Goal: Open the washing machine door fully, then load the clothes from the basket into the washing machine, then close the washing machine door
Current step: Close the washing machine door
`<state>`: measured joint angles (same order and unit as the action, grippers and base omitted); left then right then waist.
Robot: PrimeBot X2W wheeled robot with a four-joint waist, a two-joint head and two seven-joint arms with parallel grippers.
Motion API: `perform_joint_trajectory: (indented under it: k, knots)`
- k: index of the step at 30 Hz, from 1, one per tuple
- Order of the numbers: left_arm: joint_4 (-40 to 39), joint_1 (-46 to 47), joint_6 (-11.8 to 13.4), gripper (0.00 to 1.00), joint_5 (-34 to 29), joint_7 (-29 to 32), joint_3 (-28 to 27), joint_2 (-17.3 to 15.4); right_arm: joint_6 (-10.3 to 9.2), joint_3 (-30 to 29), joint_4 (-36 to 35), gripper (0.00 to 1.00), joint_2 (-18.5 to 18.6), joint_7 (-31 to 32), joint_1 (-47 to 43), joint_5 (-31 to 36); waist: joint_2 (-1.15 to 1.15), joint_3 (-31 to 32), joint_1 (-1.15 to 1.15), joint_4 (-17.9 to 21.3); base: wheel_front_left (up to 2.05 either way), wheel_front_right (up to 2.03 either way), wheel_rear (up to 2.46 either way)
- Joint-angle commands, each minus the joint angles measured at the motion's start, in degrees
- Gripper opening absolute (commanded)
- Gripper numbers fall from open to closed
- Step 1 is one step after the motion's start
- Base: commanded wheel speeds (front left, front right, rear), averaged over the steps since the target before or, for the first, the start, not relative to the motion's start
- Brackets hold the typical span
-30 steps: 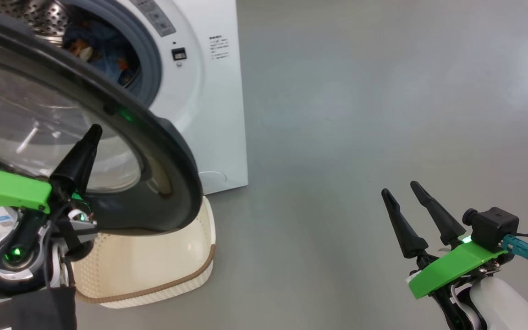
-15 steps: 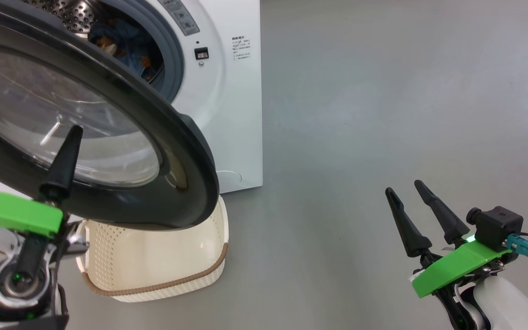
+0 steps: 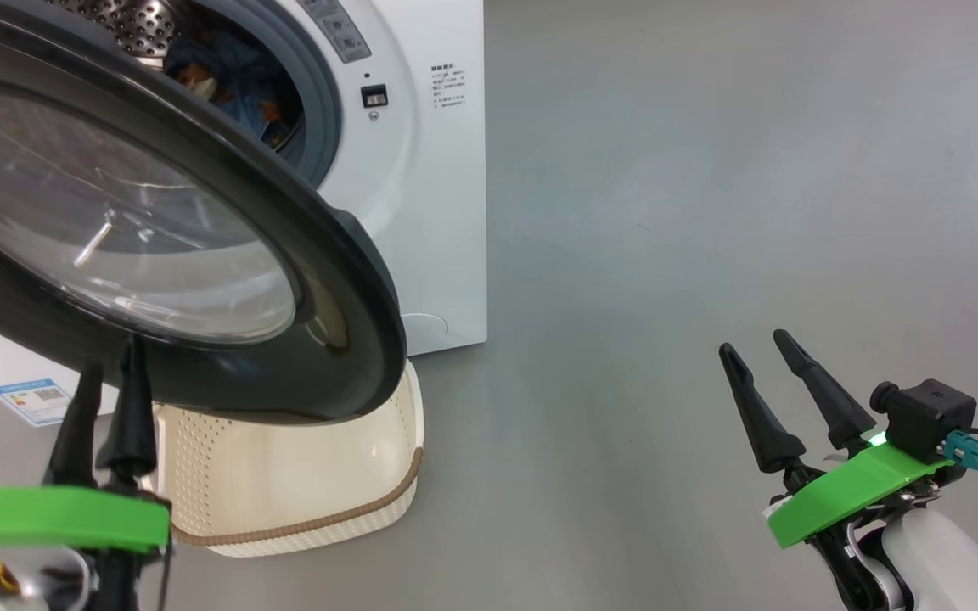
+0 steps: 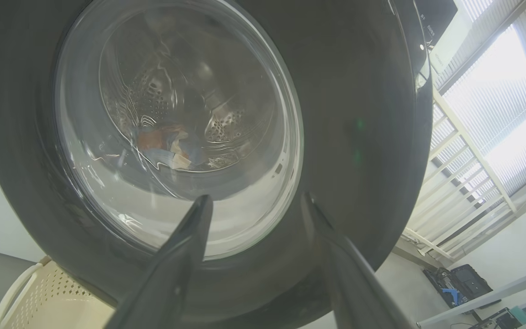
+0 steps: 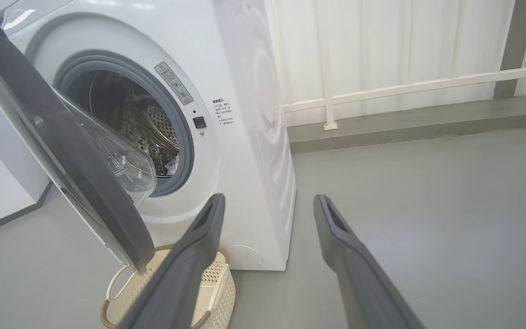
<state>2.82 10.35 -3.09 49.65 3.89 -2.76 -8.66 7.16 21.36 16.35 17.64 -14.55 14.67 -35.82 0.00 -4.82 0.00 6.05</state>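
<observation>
Now the left gripper sits lower than a second ago. Then it was up against the glass with a single finger showing; at this moment both fingers stand apart, holding nothing, tips level with the lower black rim of the washing machine door. The left wrist view confirms it: jaws spread, left gripper aimed at the door, not clearly touching.

- The head camera also shifted early in that second, so the machine's apparent slide is not a real move.
- The door hangs partway swung, neither wide open nor latched.
- The clothes lie inside the drum of the washing machine, blue with orange bits; also seen through the glass.
- The basket stands on the floor against the machine front, under the door's lower edge. What shows of its inside is bare; the rest is hidden by the door.
- The right gripper is open and empty, well apart over the grey floor.

Judgement: loading looks done; only shutting the door remains, and the opened left gripper reads as resetting for a push.

In the way: the basket is just below the door's bottom corner; contact there cannot be told. Blue label sticker is low on the front.
</observation>
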Motion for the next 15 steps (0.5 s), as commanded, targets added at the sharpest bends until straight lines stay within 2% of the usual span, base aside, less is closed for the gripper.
perform_joint_trajectory:
  k: [1,7,9,15]
  knots:
    - [-1.00,0.05,-0.53,1.00,-0.89,-1.67,-1.70,-0.73,0.33,0.20,-1.48,1.00,0.85,-0.45,0.73,0.00,0.00,-0.03,0.00,0.08,0.00,0.00,0.00]
    - [0.34,-3.34,-1.20,1.00,-7.45,-9.75,-0.42,-0.65,0.33,-0.28,-1.62,1.00,1.36,-0.45,0.74,0.05,0.00,-0.07,0.00,-0.04,0.00,0.00,0.00]
    - [1.03,-4.28,-0.83,1.00,-11.18,-12.34,0.46,-1.47,0.33,-0.33,-1.67,1.00,1.45,-0.45,0.80,0.07,0.00,-0.15,0.00,-0.05,0.00,0.00,0.00]
    - [2.44,-5.84,0.67,1.00,-17.46,-17.19,2.17,-0.58,0.33,-0.49,-1.88,1.00,1.88,-0.45,0.91,0.12,0.00,-0.43,0.00,-0.33,0.00,0.00,0.00]
